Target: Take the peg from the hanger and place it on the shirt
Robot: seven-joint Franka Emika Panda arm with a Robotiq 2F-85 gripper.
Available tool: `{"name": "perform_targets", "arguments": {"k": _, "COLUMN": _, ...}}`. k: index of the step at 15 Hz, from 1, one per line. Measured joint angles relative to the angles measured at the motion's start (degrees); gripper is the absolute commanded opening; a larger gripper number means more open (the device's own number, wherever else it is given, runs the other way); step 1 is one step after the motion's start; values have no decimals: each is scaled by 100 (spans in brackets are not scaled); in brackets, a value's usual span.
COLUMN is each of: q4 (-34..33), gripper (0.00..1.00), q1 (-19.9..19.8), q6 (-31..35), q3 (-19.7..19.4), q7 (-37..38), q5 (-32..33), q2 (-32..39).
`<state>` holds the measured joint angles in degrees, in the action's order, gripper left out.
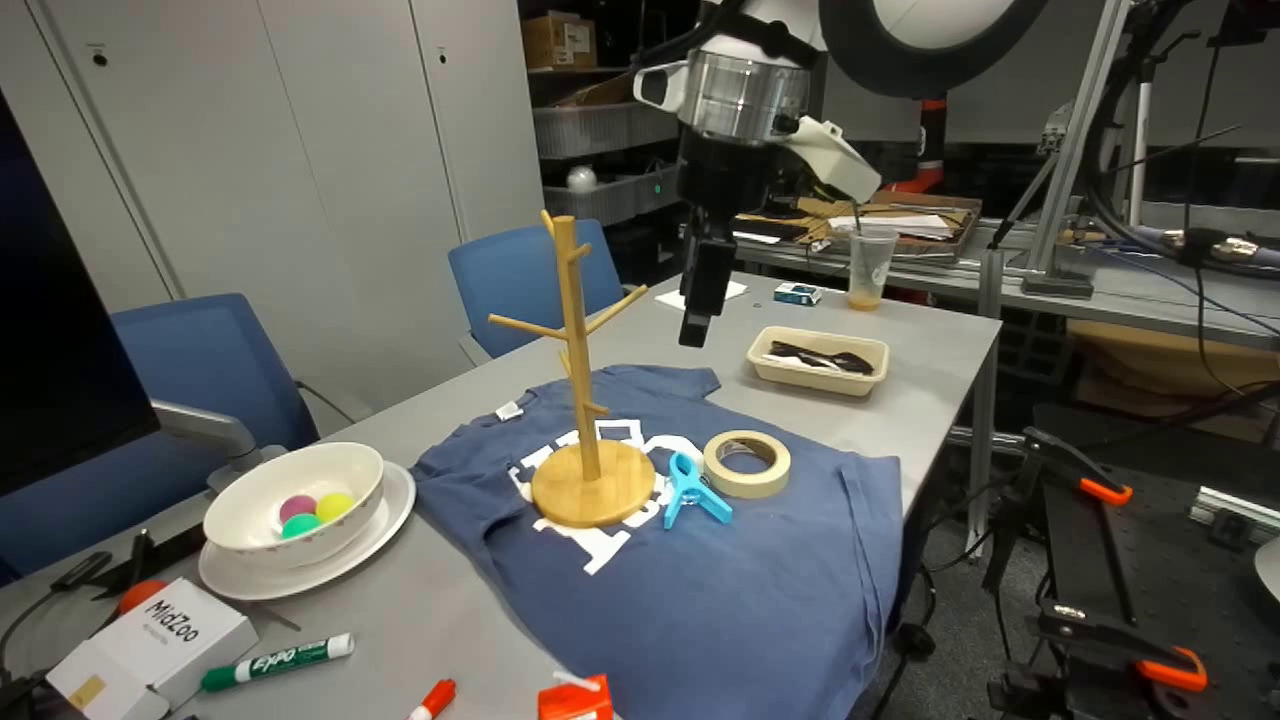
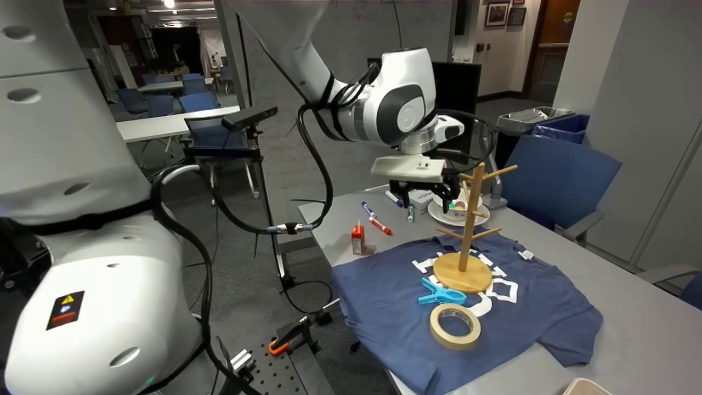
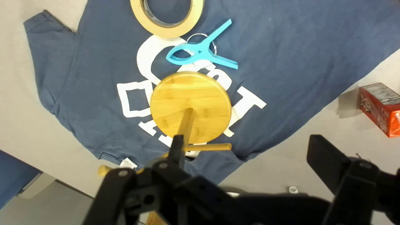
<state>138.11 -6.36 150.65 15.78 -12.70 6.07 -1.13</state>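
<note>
The light-blue peg lies flat on the shirt in both exterior views (image 1: 688, 486) (image 2: 442, 295) and in the wrist view (image 3: 201, 52). It is beside the round base of the wooden hanger (image 1: 577, 330) (image 2: 467, 241) (image 3: 203, 93), whose arms hold nothing. The hanger stands upright on the spread navy shirt (image 1: 720, 600) (image 2: 378, 285) (image 3: 93, 59). My gripper (image 1: 694, 328) (image 2: 425, 202) (image 3: 247, 142) is open and empty, with its fingers wide apart. It is in the air near the hanger's upper part, well above the shirt. One finger overlaps the pole in the wrist view; contact cannot be told.
A tape roll (image 1: 750, 489) (image 3: 170, 32) lies on the shirt next to the peg. A cream tray (image 1: 815, 381), a bowl (image 1: 265, 545) on a plate, a white box (image 1: 165, 640), a green marker (image 1: 280, 661) and a red carton (image 2: 358, 240) surround the shirt.
</note>
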Motion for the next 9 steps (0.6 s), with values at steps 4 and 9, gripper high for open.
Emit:
{"name": "perform_targets", "arguments": {"k": 4, "q4": -47, "gripper": 100, "q1": 446, "q6": -127, "q3": -423, "q7": 74, "q5": 0, "q2": -140}}
{"name": "perform_targets", "arguments": {"k": 9, "q4": -64, "gripper": 100, "q1": 670, "q6": -131, "q3": -647, "q7": 170, "q5": 0, "q2": -272}}
